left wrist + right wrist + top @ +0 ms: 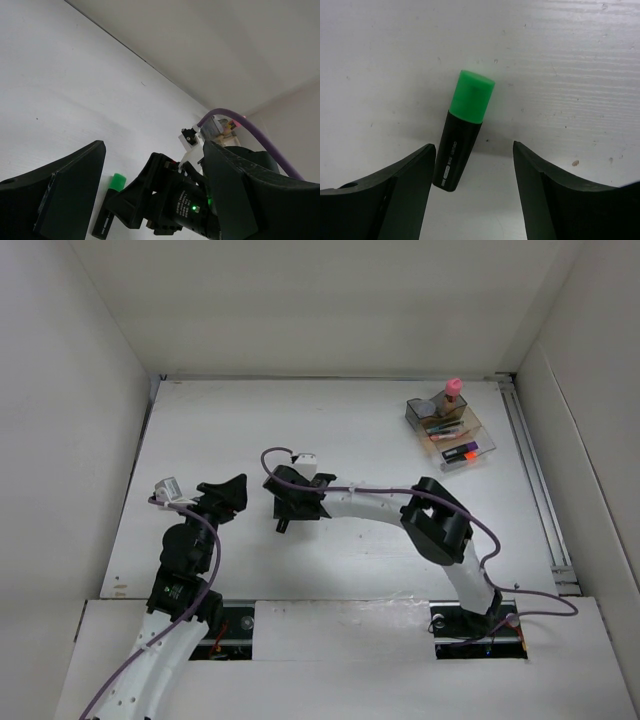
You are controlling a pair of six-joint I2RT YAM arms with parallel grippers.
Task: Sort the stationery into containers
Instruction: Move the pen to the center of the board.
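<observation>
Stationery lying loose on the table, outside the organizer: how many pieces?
1. A green highlighter lies flat on the table, below the open right tool. Everything else visible sits in the organizer, far right. More may be hidden.

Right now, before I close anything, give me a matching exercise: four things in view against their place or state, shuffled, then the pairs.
1 green-and-black highlighter
2 glue stick
3 left gripper
4 organizer

A at the far right of the table
B lying flat on the table under the open right gripper
C standing upright in the organizer
D open, holding nothing

Pairs: 1-B, 2-C, 3-D, 4-A.
</observation>
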